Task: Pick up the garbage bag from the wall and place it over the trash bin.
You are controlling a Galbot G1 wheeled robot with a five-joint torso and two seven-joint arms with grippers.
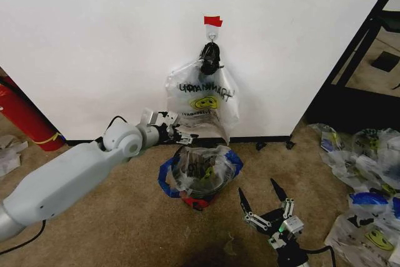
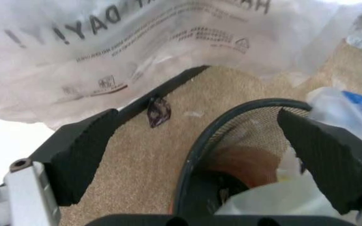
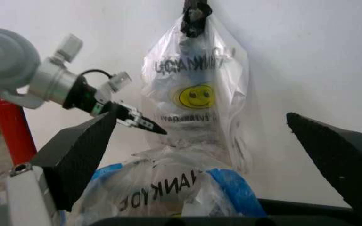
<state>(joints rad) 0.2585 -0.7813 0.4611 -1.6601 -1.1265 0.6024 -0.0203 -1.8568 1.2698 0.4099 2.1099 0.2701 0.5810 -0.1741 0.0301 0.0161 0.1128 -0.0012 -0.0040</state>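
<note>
Beside the trash bin (image 1: 199, 182) (already bagged), the left tool (image 1: 179, 134) gapes empty below a "THANK YOU" bag (image 1: 203, 100).

Hanging bag (image 1: 203, 101) crowds the gap above the trash bin (image 1: 200, 176).

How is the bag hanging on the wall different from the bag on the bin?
The hanging bag dangles from a hook on the wall, while the bag on the bin is spread over the rim of the trash bin on the floor. The hanging bag is bunched at its top and droops flat; the bag on the bin gapes open. Both are thin, see-through plastic with dark lettering.
</note>
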